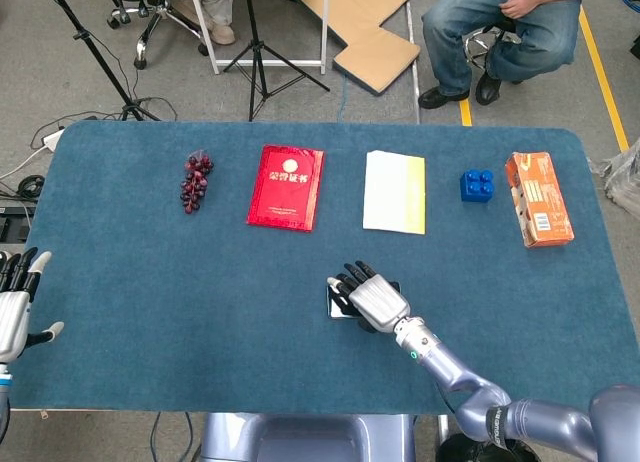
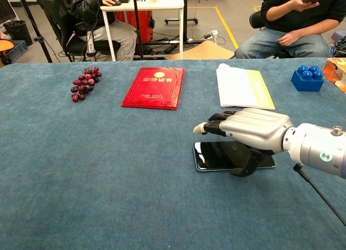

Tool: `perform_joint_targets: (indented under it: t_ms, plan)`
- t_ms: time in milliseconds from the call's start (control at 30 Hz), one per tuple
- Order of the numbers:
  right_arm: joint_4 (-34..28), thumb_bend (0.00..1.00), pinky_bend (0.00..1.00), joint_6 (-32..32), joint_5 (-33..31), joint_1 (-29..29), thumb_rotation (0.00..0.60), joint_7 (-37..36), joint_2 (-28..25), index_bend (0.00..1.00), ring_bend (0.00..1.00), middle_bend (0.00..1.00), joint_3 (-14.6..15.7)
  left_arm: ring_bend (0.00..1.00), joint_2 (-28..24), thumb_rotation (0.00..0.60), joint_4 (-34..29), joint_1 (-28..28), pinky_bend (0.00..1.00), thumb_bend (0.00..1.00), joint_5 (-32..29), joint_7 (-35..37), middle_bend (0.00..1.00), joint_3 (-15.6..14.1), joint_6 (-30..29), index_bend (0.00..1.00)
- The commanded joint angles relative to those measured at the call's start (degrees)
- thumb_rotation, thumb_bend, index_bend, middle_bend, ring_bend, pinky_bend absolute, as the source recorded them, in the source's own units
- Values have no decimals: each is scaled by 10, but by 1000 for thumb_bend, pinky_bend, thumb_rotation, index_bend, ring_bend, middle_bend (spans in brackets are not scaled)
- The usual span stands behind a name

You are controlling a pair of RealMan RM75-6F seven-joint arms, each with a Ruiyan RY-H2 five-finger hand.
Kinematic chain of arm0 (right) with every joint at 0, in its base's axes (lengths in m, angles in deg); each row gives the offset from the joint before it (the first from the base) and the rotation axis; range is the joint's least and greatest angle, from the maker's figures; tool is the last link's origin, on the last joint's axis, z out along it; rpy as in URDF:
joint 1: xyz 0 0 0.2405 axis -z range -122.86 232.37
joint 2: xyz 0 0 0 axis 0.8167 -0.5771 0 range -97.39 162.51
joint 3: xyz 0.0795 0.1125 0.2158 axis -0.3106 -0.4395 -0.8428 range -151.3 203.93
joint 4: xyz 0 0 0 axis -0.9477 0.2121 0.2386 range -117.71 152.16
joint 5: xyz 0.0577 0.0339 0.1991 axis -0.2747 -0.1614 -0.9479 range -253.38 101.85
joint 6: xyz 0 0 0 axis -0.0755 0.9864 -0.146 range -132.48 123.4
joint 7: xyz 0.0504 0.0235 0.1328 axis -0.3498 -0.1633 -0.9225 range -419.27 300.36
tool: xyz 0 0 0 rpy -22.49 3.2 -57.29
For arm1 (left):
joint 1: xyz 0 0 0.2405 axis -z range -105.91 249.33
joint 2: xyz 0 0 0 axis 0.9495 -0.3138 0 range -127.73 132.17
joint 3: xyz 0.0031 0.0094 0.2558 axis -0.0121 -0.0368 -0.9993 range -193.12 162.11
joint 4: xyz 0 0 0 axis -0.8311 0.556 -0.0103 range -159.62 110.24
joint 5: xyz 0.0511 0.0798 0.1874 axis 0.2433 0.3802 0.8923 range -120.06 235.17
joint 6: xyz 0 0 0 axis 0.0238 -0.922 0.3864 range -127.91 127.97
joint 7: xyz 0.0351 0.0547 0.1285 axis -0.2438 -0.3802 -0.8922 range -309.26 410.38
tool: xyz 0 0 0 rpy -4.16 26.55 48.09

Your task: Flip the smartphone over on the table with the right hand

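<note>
The smartphone [image 2: 216, 155] lies flat, dark glass side up, in the middle of the blue table [image 1: 150, 282]. My right hand [image 2: 251, 131] hovers low over it, palm down, fingers stretched leftward above the screen. Its thumb [image 2: 244, 164] reaches down to the phone's near edge. In the head view the right hand [image 1: 372, 297] covers most of the smartphone [image 1: 334, 302], leaving only the left end showing. My left hand [image 1: 15, 302] stays at the table's far left edge, fingers apart and holding nothing.
Along the far side lie a bunch of dark grapes [image 1: 196, 180], a red booklet [image 1: 286, 186], a white and yellow pad [image 1: 394, 191], a blue brick [image 1: 477, 185] and an orange box [image 1: 538, 198]. People sit beyond the table.
</note>
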Motion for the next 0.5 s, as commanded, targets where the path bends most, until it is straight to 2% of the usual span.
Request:
perform_joint_targets:
  t_ms: [33,500]
  plan:
    - [15,183,103,7,4,-1,600,9,6,124,0,142,8,0,-1,600,-1,0,0,0,0,1,0,0,0,0]
    - [57,182,105,10,4,-6,600,15,20,124,0,127,26,0,-1,600,-6,0,0,0,0,-3,0,-1,-4,0]
